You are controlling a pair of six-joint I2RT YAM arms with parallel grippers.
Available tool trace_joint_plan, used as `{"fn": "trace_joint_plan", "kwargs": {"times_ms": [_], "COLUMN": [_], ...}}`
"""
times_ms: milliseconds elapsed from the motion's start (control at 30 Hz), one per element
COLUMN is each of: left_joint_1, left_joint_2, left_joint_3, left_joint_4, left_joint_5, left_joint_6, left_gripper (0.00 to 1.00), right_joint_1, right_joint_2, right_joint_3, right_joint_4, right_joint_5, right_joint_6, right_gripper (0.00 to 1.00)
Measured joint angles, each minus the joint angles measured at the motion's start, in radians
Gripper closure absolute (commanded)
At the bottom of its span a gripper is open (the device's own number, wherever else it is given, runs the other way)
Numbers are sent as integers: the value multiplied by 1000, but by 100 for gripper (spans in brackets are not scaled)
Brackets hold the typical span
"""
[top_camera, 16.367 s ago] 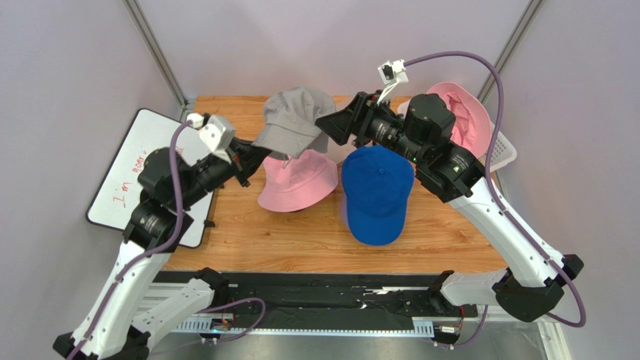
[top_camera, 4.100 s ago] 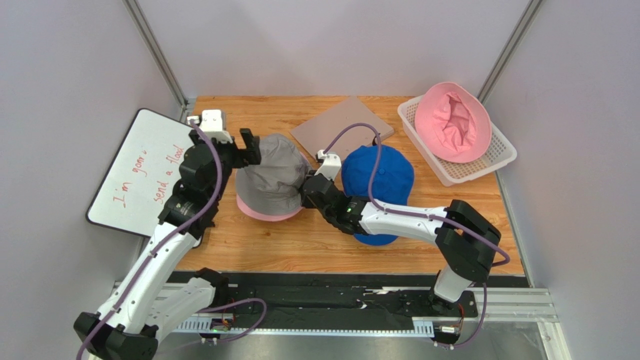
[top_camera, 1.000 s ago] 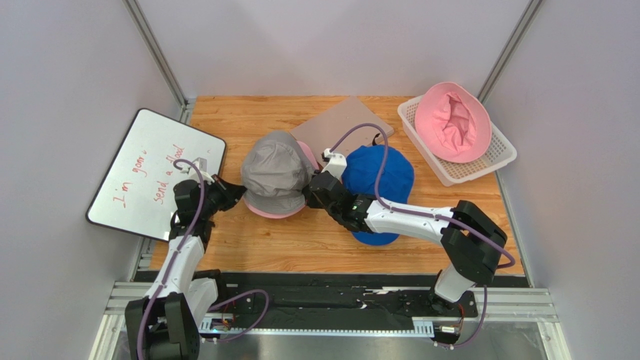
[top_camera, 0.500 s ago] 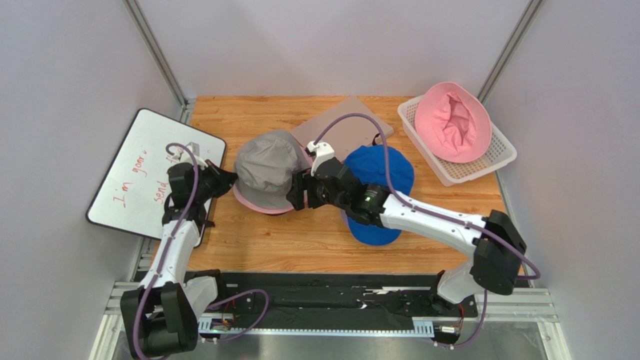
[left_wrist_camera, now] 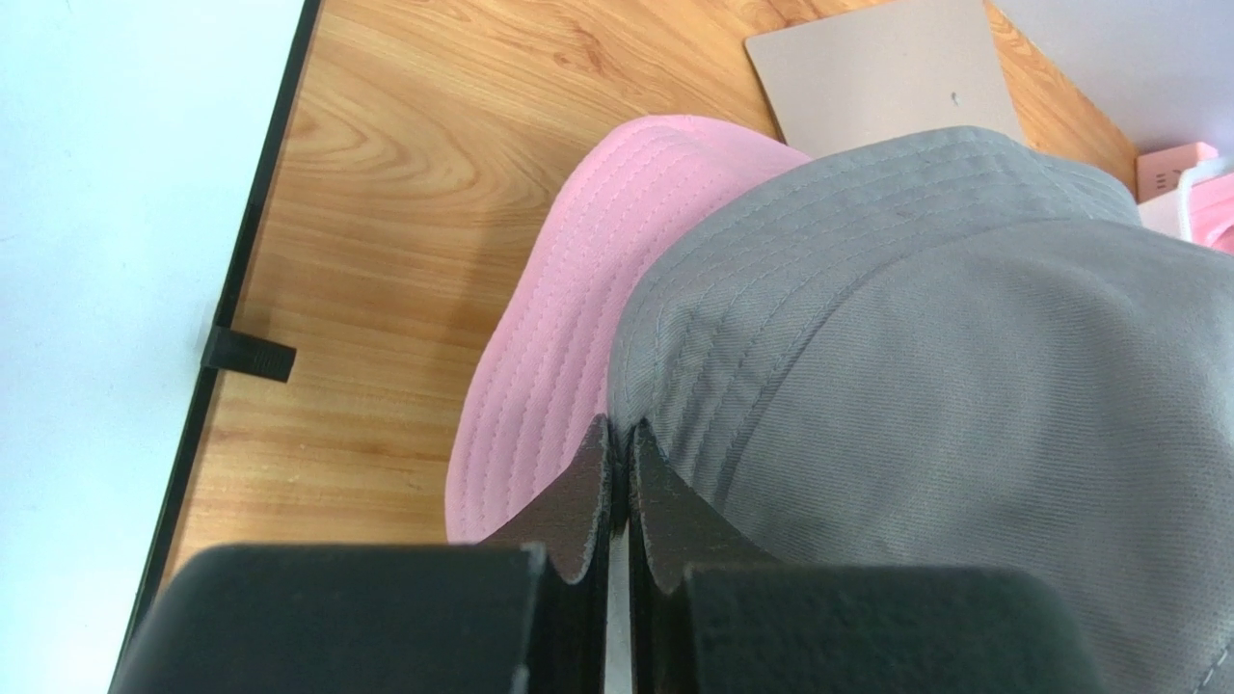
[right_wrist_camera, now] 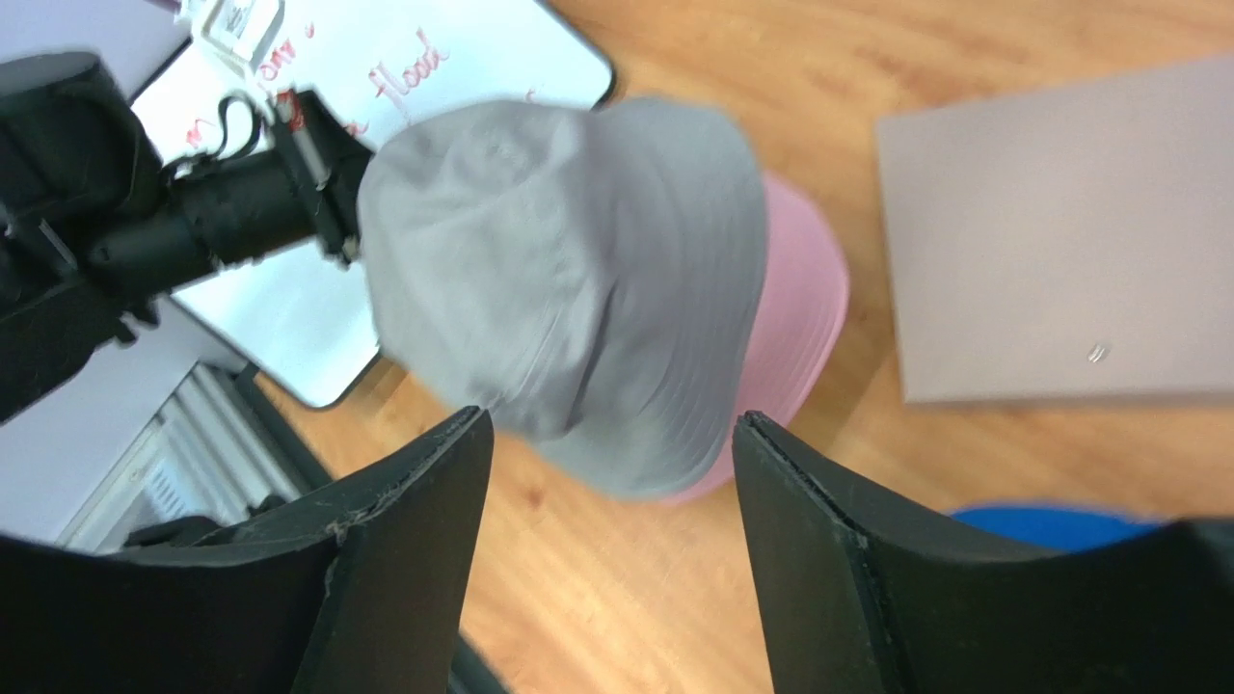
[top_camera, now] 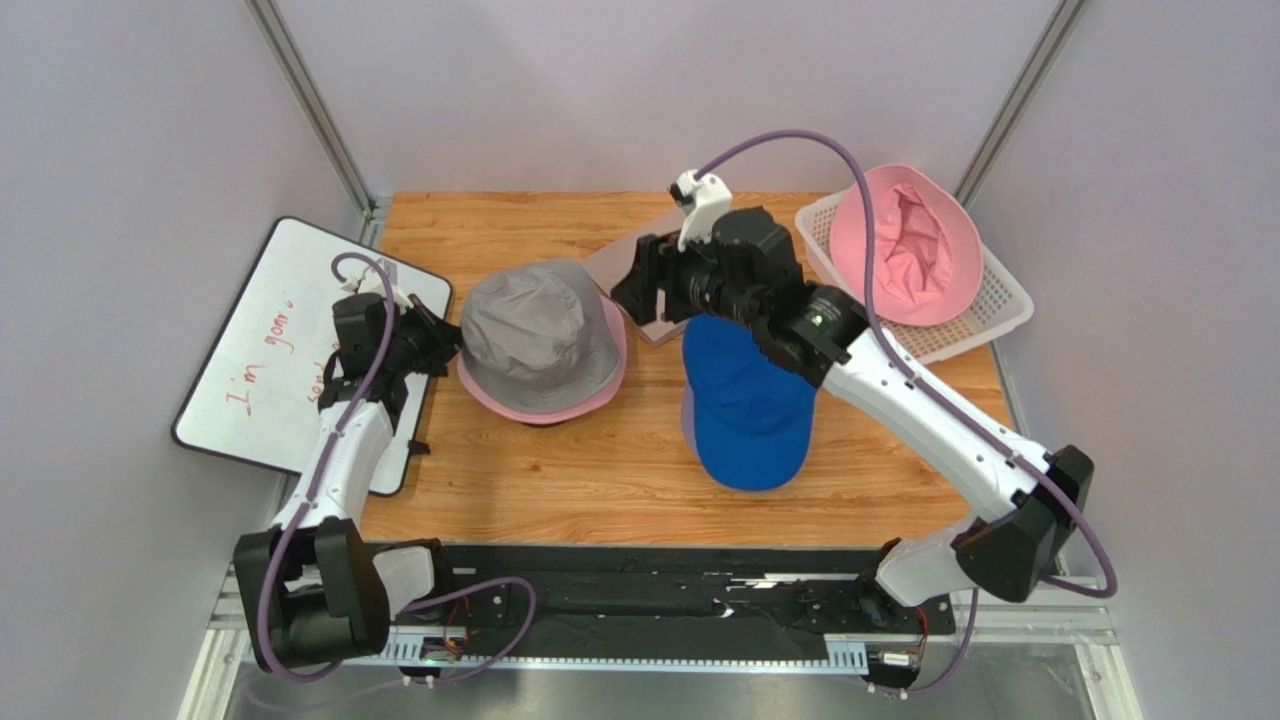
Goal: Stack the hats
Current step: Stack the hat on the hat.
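right gripper hangs raised, jaws apart, facing grey hat; left gripper closed at its brim.

Bright, even light fills the overhead view, and the grey bucket hat casts only a faint, soft-edged shadow. The left wrist view is sharp, with its whiteboard washed out at 9 o'clock. Motion blur smears the right wrist view, worst on that hat.

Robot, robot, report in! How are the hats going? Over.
Left gripper shut beside grey hat. Right gripper open, empty. That hat sits on pink hat; blue cap unstacked. Nothing blocking.
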Motion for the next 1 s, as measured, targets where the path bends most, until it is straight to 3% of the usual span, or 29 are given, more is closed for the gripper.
{"fn": "trace_joint_plan", "kwargs": {"times_ms": [133,300,533,767,867,967,1000], "left_joint_1": [0,0,0,0,0,0,0], "left_joint_2": [44,57,67,84,88,91,92], "left_joint_3": [31,53,87,93,99,104,106], "left_joint_4": [-8,-15,-33,-39,-44,-44,-45], "left_joint_5": [0,-4,-5,-4,-4,-4,-4], "left_joint_6": [8,16,23,25,26,26,26], "left_gripper": [100,100,100,100,100,100,100], "right_joint_1": [-58,-70,-65,-31,-23,-24,-24], "right_joint_2": [136,253,277,290,316,358,375], "right_joint_3": [126,100,-33,-51,-51,-48,-44], "right_joint_4": [3,-8,14,80,111,132,135], "right_joint_5": [-61,-147,-265,-283,-270,-244,-235], "right_joint_6": [-78,-164,-250,-325,-343,-357,-362], "right_gripper": [41,44,39,38,44,65,81]}}
